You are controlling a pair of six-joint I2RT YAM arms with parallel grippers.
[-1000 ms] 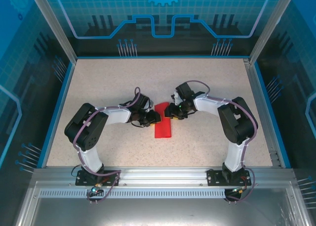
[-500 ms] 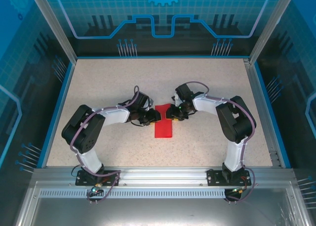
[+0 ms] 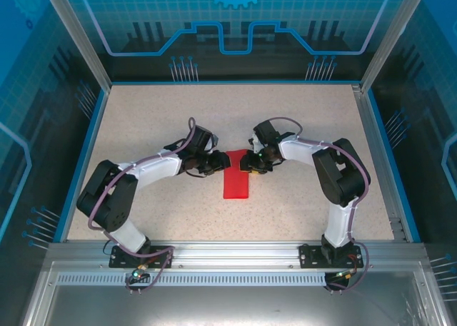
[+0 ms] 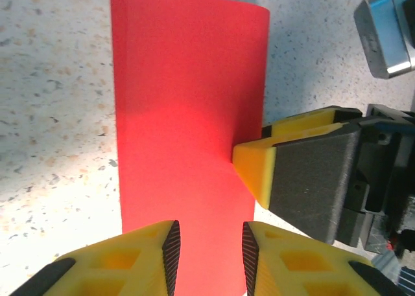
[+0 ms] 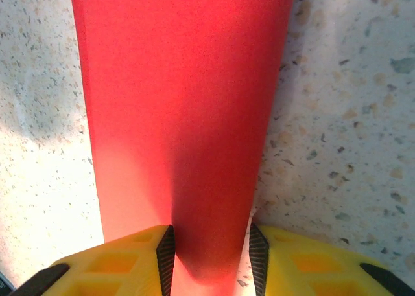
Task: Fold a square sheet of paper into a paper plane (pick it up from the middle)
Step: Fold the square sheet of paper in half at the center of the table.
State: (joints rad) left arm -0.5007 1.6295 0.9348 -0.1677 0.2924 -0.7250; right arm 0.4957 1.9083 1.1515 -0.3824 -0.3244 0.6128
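ok, red paper flat, l gripper part-open over it, r gripper same

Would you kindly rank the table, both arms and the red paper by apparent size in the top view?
table
left arm and right arm: alike, so unranked
square sheet of paper

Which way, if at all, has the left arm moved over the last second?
Yes. The left arm swung its elbow outward, closer to the blue table edge on the left, while the left gripper remained beside the red paper.
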